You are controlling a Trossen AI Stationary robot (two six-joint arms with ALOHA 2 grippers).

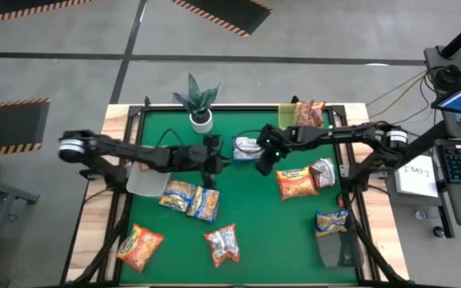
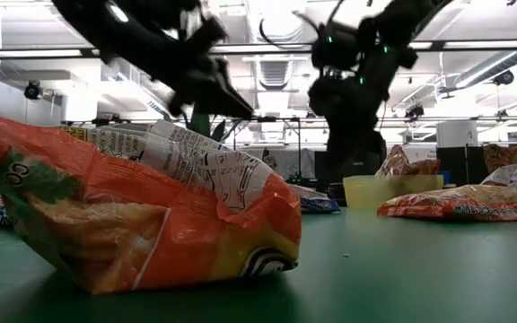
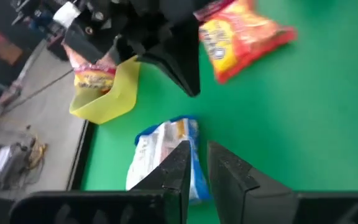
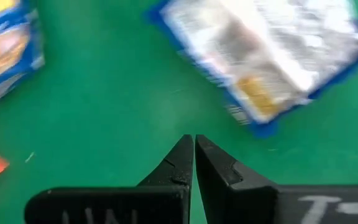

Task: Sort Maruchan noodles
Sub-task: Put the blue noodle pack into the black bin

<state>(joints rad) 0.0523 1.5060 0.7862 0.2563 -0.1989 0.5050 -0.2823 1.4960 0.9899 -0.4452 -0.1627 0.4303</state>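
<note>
Hovering mid-table, the left gripper (image 3: 197, 163) has its jaws nearly together with a thin gap, empty; a blue packet (image 3: 166, 155) lies just beyond them. The right gripper (image 4: 194, 144), jaws pressed together, hangs beside the same packet (image 4: 272, 56).

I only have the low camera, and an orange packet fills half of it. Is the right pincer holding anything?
Observer: No. The right pincer is shut and empty, over bare green mat.
Operator: What's closest to it?
Observer: A blue-edged white packet, lying flat on the mat just ahead of it.
Operator: And the left pincer?
Observer: The left pincer faces that same packet from the opposite side.
</note>
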